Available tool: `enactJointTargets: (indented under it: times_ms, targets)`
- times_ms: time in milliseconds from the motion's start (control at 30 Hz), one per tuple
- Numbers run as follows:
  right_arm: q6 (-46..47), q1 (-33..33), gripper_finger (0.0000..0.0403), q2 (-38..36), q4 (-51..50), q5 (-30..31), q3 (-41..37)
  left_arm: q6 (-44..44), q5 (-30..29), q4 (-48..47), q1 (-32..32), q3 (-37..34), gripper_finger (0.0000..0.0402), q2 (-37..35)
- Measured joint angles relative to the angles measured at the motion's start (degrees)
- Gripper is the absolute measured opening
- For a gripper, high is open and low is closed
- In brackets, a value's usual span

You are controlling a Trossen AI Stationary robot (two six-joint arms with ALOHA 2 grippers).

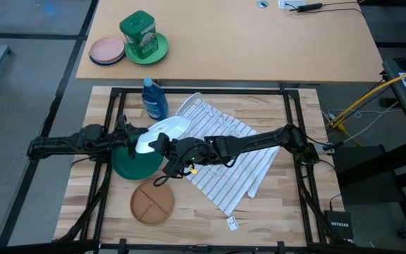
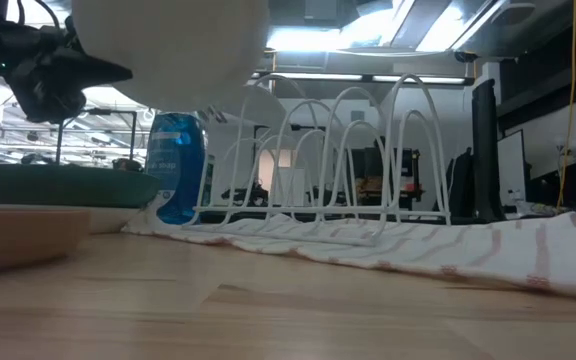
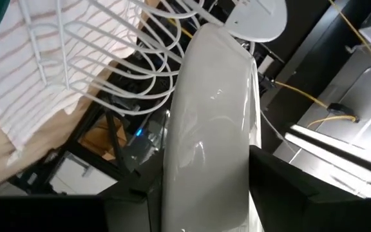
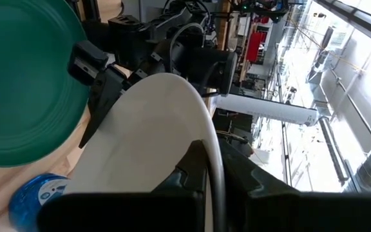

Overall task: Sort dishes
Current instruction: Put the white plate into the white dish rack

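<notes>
White plate between both grippers — left, right — above green plate

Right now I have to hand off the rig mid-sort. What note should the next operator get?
Left tool and right tool: right closed on the held white plate, left still part open around it, raised above the table beside the rack.
Done: second white plate stands in the rack.
Left: rack the held plate, then the dark green plate and the tan divided plate, both flat on the table.
</notes>
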Motion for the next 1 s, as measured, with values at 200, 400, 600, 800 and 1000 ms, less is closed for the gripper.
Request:
enactJointTargets:
  times_ms: [200,400,600,800,1000]
  targets:
    - [0.0,0.0,0.0016,0.0,0.3,0.5,0.1,-8.7,0.1,2.0,0.0,-0.1,0.0168,0.1]
    - [0.0,0.0,0.0016,0.0,0.4,0.6,0.2,-11.3,0.0,2.7,0.0,-0.1,0.0168,0.1]
    - [-0.2,0.0,0.0016,-0.1,0.6,1.2,0.2,-14.8,-0.1,6.4,0.0,-0.2,0.0168,0.1]
    - [-1.0,0.1,0.0016,-0.2,3.8,3.6,0.2,-17.8,-0.1,13.8,0.0,-0.2,0.0168,0.1]
    - [-1.0,-0.1,0.0016,0.2,9.3,6.6,-0.1,-22.1,-0.1,17.7,0.0,-0.1,0.0141,0.0]
